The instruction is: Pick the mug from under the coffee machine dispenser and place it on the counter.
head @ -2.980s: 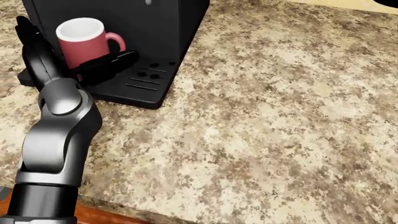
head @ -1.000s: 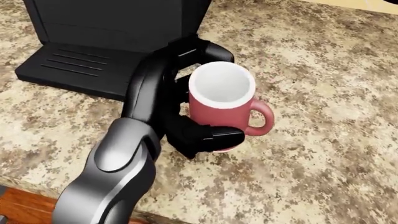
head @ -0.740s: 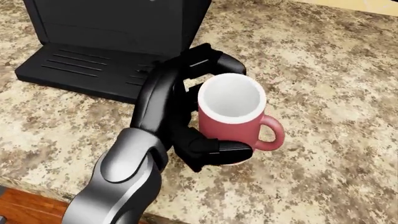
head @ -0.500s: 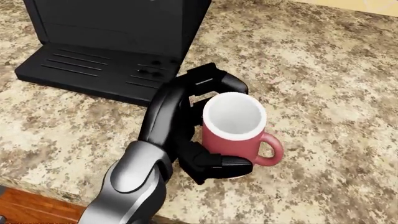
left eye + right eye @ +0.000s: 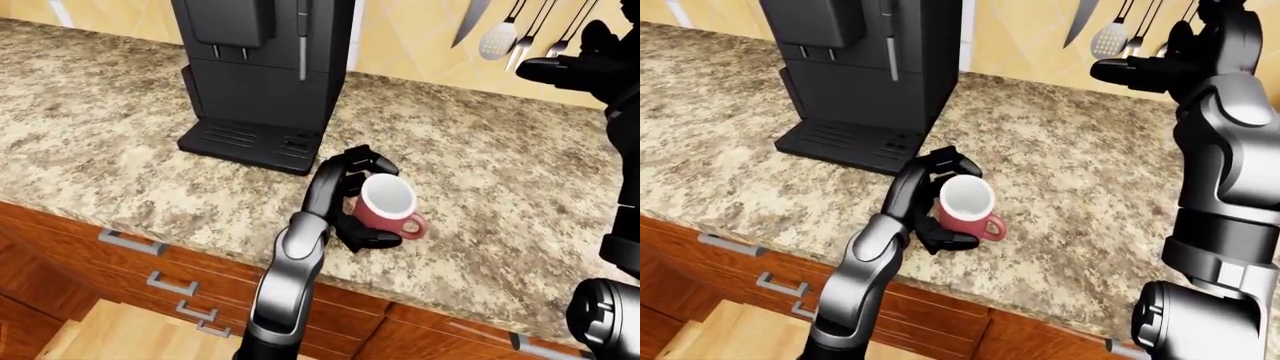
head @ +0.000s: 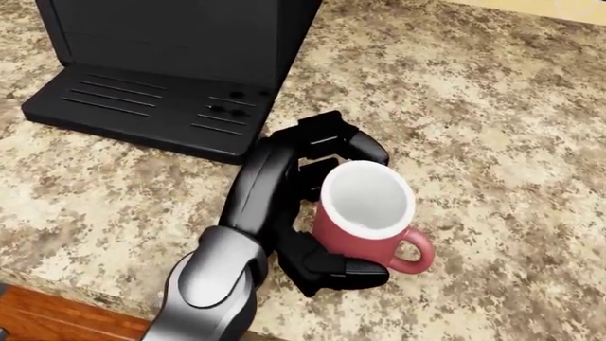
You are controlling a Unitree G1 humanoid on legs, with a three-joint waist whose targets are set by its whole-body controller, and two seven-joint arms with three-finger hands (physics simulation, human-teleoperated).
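On tabletop [image 6: 492, 106] right of coffee machine [image 5: 265, 75], left hand [image 6: 317, 206] grips upright mug [image 6: 364, 217]; right hand [image 5: 1140, 71] raised, grip unclear.

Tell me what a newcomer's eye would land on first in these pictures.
The red mug with its white inside draws the eye first, low in the head view on the speckled counter, with the left hand wrapped round it. Next comes the black coffee machine at the upper left, its drip tray bare. In the right-eye view the right hand is raised near utensils hanging on the wall.
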